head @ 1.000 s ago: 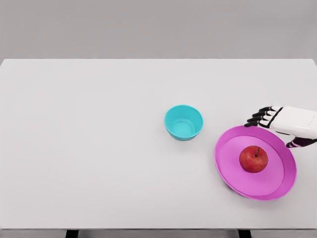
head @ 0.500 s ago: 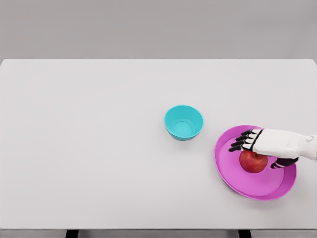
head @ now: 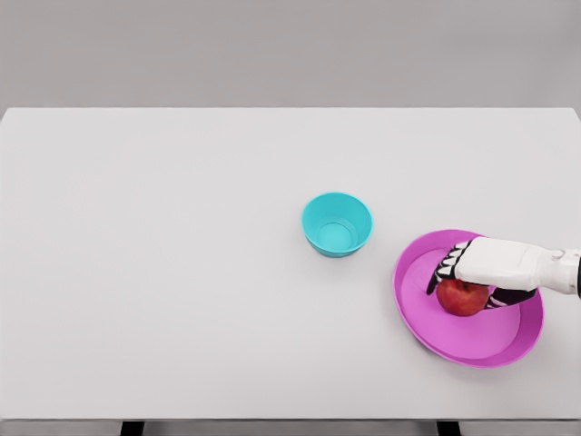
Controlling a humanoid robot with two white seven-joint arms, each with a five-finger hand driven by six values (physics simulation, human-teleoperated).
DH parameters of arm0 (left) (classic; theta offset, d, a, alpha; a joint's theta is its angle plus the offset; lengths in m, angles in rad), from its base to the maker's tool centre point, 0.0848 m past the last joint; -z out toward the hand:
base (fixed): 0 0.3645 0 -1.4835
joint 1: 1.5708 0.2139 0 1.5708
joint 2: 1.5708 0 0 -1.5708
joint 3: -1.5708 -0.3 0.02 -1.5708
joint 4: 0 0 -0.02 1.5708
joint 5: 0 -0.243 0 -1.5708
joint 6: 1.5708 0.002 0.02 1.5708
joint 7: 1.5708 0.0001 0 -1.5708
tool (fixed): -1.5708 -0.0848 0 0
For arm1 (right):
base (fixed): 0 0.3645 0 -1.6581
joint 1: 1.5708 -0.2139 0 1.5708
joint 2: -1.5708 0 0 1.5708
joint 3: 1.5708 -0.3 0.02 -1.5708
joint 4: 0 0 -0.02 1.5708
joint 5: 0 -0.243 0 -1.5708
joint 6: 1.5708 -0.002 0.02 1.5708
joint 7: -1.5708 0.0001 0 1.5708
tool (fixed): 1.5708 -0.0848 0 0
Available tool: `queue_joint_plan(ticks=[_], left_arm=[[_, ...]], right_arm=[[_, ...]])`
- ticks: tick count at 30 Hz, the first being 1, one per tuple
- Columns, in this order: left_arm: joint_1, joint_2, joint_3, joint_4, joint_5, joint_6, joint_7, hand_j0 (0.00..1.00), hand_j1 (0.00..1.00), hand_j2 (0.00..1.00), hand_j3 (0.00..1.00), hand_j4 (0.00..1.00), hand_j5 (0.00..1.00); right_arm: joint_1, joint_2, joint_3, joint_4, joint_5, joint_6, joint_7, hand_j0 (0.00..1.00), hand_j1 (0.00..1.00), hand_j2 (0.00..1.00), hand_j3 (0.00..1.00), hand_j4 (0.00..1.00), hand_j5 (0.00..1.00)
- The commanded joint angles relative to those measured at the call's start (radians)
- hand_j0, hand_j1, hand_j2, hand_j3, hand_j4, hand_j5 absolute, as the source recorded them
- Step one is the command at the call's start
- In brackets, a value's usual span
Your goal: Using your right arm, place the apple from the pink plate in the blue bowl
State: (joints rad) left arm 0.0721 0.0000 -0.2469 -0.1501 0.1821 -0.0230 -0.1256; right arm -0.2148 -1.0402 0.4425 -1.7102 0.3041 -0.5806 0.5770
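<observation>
Right hand [head: 481,271] around round apple [head: 461,299]

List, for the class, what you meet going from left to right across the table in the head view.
blue bowl → pink plate, with the apple lying on it under the right hand, whose arm runs off the picture's right edge.

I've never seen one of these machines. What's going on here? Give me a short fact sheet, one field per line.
Surface: white table
Apple: red, on the pink plate
Blue bowl: empty, to the plate's upper left, apart from it
Right hand: over the apple, fingers curled around it
Apple lifted: cannot tell
Left hand: out of sight
</observation>
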Motion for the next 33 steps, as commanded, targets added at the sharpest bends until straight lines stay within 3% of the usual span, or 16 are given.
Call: queue_joint_plan(ticks=[1,8,11,18,27,33], left_arm=[[0.002,0.000,0.000,0.000,0.000,0.000,0.000,1.00,1.00,1.00,1.00,1.00,1.00],[0.002,0.000,0.000,0.000,0.000,0.000,0.000,1.00,1.00,1.00,1.00,1.00,1.00],[0.002,0.000,0.000,0.000,0.000,0.000,0.000,1.00,1.00,1.00,1.00,1.00,1.00],[0.000,0.000,0.000,0.000,0.000,0.000,0.000,1.00,1.00,1.00,1.00,1.00,1.00],[0.000,0.000,0.000,0.000,0.000,0.000,0.000,1.00,1.00,1.00,1.00,1.00,1.00],[0.002,0.000,0.000,0.000,0.000,0.000,0.000,1.00,1.00,1.00,1.00,1.00,1.00]], right_arm=[[-0.001,0.002,0.010,0.001,0.059,-0.030,0.010,0.46,0.46,0.46,0.46,0.46,0.46],[-0.014,-0.009,-0.007,-0.025,0.055,-0.030,0.010,0.43,0.43,0.43,0.43,0.43,0.43],[-0.017,-0.009,-0.062,-0.025,0.049,-0.030,0.009,0.43,0.43,0.43,0.43,0.43,0.43],[-0.100,0.009,-0.094,-0.023,0.047,-0.030,0.009,0.43,0.43,0.43,0.43,0.43,0.43],[-0.219,0.233,-0.085,0.018,0.059,-0.030,0.010,0.43,0.43,0.43,0.43,0.43,0.43],[-0.248,0.362,-0.079,0.055,0.082,-0.030,0.034,0.43,0.43,0.43,0.43,0.43,0.43]])
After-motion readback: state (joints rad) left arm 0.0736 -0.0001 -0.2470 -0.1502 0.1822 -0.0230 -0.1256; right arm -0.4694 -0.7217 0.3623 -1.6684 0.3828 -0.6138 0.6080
